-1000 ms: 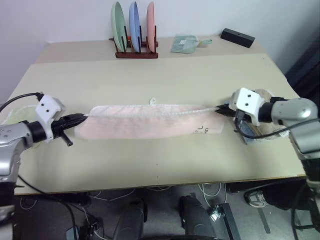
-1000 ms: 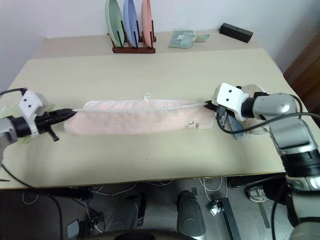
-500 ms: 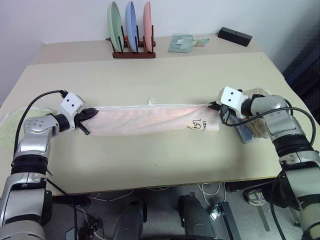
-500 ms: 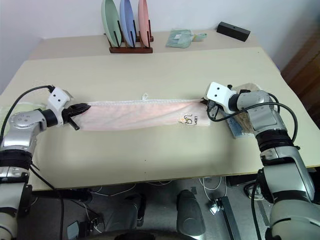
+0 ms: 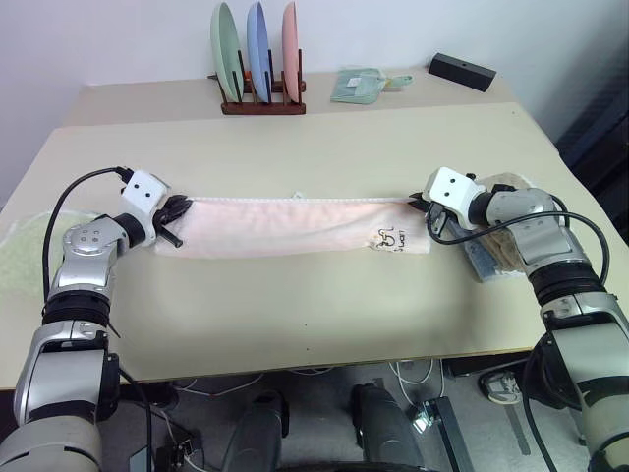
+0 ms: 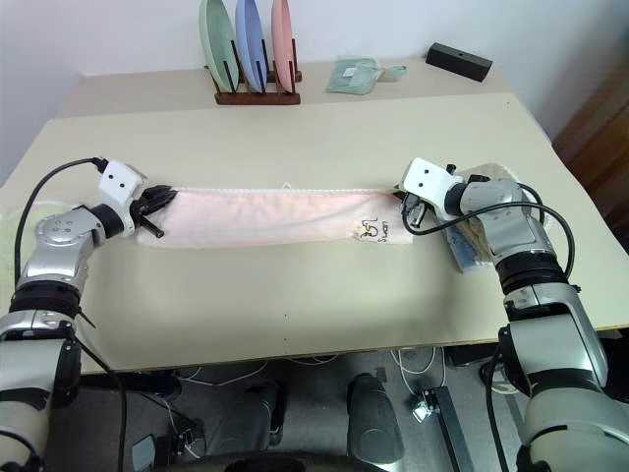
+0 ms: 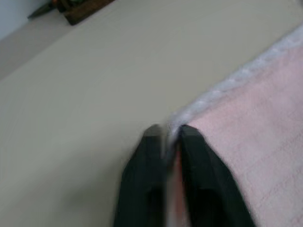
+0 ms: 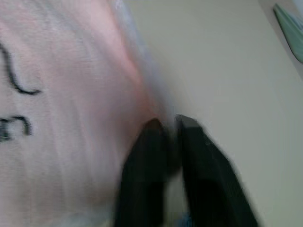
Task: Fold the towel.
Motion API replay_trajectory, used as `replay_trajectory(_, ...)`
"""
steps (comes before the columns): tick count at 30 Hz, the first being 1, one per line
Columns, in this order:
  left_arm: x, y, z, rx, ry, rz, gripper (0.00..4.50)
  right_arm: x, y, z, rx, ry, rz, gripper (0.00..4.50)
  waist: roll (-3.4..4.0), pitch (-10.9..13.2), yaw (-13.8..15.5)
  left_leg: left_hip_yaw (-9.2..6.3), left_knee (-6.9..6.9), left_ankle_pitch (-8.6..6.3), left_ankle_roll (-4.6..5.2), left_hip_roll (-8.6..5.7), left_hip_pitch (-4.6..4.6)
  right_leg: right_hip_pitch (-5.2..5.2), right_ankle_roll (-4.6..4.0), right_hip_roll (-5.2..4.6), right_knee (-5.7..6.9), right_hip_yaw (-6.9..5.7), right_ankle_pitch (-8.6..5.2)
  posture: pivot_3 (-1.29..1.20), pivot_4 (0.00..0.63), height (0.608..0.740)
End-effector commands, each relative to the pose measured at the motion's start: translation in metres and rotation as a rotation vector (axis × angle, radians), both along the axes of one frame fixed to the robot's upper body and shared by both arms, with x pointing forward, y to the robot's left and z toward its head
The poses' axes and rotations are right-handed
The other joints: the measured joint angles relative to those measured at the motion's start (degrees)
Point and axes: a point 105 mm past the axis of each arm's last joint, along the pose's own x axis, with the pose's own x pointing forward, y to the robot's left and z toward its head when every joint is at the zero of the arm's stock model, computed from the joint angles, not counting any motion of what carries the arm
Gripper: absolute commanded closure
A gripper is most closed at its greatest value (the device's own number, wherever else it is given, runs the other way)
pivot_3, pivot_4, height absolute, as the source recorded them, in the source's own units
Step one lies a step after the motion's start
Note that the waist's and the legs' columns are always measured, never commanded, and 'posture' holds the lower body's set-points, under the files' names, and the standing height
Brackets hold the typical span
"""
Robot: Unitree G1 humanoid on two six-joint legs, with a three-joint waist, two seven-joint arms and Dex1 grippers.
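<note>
We see towel (image 5: 295,226) stretched flat on bench (image 5: 314,305); left end effector (image 7: 166,135) and right end effector (image 8: 169,124) each pinch far-edge corner, keeping fold taut.

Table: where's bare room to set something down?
Free: the wide strip of table between the plate rack and the pink towel, and the near strip in front of the towel. Crowded: far edge by the rack, and the right edge beside the right hand.

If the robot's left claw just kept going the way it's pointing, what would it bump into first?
The pink towel. The left gripper already has the towel's white-edged corner between its fingers and points along the folded strip toward the right gripper. Going on, it would likely just bunch up the cloth.
</note>
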Motion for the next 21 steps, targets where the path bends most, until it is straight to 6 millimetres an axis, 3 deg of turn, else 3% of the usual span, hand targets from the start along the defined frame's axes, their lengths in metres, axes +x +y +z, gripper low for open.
replay_trajectory(1, 0.001, 0.01, 0.015, -0.001, -0.056, 0.037, 2.19, -0.002, -0.001, 0.026, 0.003, -0.103, 0.009, 2.2, 0.0, 0.0, 0.1, 0.0, 0.0, 0.0, 0.0, 0.0, 0.0, 0.0, 0.0, 0.0, 0.0, 0.0, 0.0, 0.0, 0.15, 0.74)
replay_trajectory(4, -0.003, 0.018, 0.019, -0.001, -0.075, 0.066, 0.69, -0.011, -0.009, 0.04, -0.011, -0.16, -0.005, 0.7, 0.0, 0.0, 0.2, -0.01, 0.0, 0.0, 0.0, 0.0, -0.01, 0.0, 0.01, 0.0, 0.0, 0.0, 0.0, 0.0, 0.15, 0.74)
replay_trajectory(7, -0.008, 0.022, 0.029, -0.027, -0.124, 0.079, 0.69, -0.026, -0.02, 0.055, 0.022, -0.209, -0.052, 0.7, 0.0, 0.0, 0.3, -0.01, 0.01, 0.0, 0.0, -0.01, -0.04, 0.0, 0.01, -0.01, -0.02, 0.0, -0.01, 0.0, 0.15, 0.74)
replay_trajectory(10, -0.016, 0.019, 0.051, -0.061, -0.219, 0.075, 0.69, -0.051, -0.021, 0.069, 0.204, -0.174, -0.105, 0.7, -0.01, 0.0, 0.4, -0.05, 0.02, 0.0, 0.0, 0.0, -0.06, 0.0, 0.01, -0.01, -0.01, -0.01, -0.01, 0.0, 0.15, 0.74)
replay_trajectory(11, -0.019, 0.015, 0.059, -0.076, -0.247, 0.064, 0.63, -0.061, -0.018, 0.071, 0.273, -0.144, -0.114, 0.17, -0.01, 0.0, 0.4, -0.06, 0.02, 0.0, 0.0, 0.01, -0.07, 0.0, 0.01, -0.01, 0.0, -0.01, 0.0, 0.0, 0.15, 0.74)
replay_trajectory(13, -0.024, 0.005, 0.067, -0.091, -0.272, 0.033, 0.63, -0.079, -0.008, 0.07, 0.375, -0.086, -0.114, 0.02, -0.01, 0.0, 0.5, -0.1, 0.05, 0.0, 0.0, 0.01, -0.07, 0.02, 0.01, -0.01, 0.01, -0.03, 0.0, 0.0, 0.15, 0.74)
replay_trajectory(17, -0.05, -0.074, 0.059, -0.067, -0.233, -0.283, 0.63, -0.124, 0.025, 0.036, 0.701, 0.176, -0.165, 0.02, -0.1, -0.2, 0.7, -0.17, -0.02, -0.02, 0.03, 0.05, 0.08, 0.2, 0.0, 0.0, -0.04, -0.06, -0.01, 0.0, 0.15, 0.74)
replay_trajectory(21, -0.079, -0.133, 0.042, -0.098, -0.138, -0.535, 0.63, -0.137, 0.038, -0.001, 0.964, 0.388, -0.354, 0.02, -0.1, -0.2, 1.0, -0.11, 0.08, -0.02, 0.03, 0.02, 0.1, 0.28, -0.04, -0.02, -0.06, 0.0, 0.01, 0.0, 0.15, 0.74)
